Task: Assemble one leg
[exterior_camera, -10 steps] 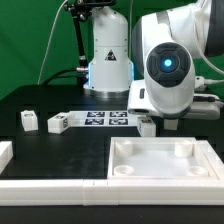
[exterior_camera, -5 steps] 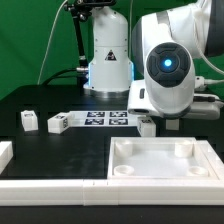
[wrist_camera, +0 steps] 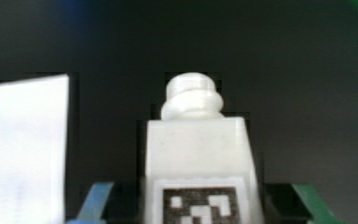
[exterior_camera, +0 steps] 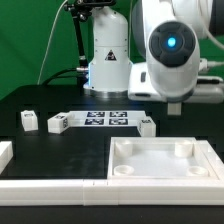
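Step judged: grasping | small white square-sided plastic leg (wrist_camera: 197, 140) lies between jaws of gripper (wrist_camera: 197, 203), closed on it, leg clamped | next likely: keep lifting.

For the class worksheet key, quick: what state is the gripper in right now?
Gripper: closed on the leg between its fingers; it holds the leg.

This is a robotics lab set up for recording. A green cloth backdrop (exterior_camera: 30, 40) hangs behind a black table (exterior_camera: 70, 145), and a white robot arm (exterior_camera: 108, 55) stands mounted at the table's far edge. Near the arm's base, the marker board (exterior_camera: 105, 119) with its black-and-white fiducial tags lies flat on the table.
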You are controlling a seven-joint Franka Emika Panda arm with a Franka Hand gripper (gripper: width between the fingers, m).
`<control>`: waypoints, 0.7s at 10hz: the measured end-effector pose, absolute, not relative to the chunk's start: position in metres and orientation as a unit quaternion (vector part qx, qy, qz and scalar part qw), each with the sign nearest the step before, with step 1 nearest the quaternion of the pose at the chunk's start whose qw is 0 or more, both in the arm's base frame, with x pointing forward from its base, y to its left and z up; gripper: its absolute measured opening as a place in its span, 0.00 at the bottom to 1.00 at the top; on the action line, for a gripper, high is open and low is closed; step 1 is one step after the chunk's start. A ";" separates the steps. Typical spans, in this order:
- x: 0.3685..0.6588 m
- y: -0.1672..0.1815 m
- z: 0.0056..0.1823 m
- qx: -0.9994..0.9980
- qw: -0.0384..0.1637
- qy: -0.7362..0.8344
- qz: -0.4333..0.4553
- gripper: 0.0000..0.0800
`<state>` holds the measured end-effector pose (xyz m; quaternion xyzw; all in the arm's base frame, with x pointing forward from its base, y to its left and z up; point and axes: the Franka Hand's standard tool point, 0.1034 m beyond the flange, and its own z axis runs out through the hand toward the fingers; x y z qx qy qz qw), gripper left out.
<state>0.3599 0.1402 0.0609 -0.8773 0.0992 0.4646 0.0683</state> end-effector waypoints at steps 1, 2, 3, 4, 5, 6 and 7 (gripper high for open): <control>0.364 0.140 0.072 -0.879 0.069 0.097 0.461 0.36; 0.366 0.139 0.078 -0.884 0.069 0.097 0.453 0.36; 0.365 0.139 0.077 -0.883 0.069 0.097 0.454 0.36; 0.364 0.139 0.076 -0.882 0.069 0.097 0.455 0.36; 0.373 0.141 0.072 -0.900 0.070 0.101 0.419 0.36; 0.376 0.142 0.072 -0.922 0.068 0.103 0.367 0.36; 0.376 0.141 0.073 -0.937 0.069 0.097 0.329 0.36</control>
